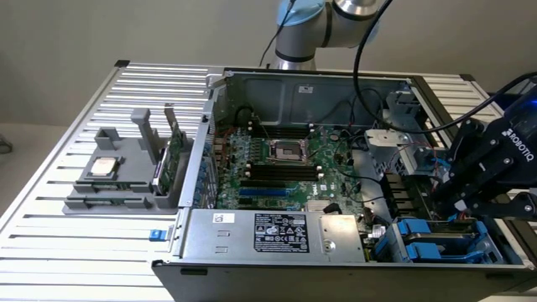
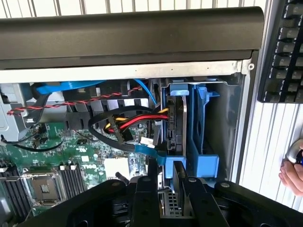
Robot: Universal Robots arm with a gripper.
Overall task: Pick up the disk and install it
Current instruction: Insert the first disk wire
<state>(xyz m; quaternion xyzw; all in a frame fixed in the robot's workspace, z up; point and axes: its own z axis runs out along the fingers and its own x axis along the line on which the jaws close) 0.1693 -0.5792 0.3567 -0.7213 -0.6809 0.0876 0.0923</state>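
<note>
Disk [image 2: 176, 124] sits on edge in its blue carrier inside the drive bay [image 1: 444, 236], in the case corner on the exterior view's right, long axis running straight away from the gripper [image 2: 164, 187]. Jaws stand narrowly apart at its near end, seemingly gripping nothing.
</note>
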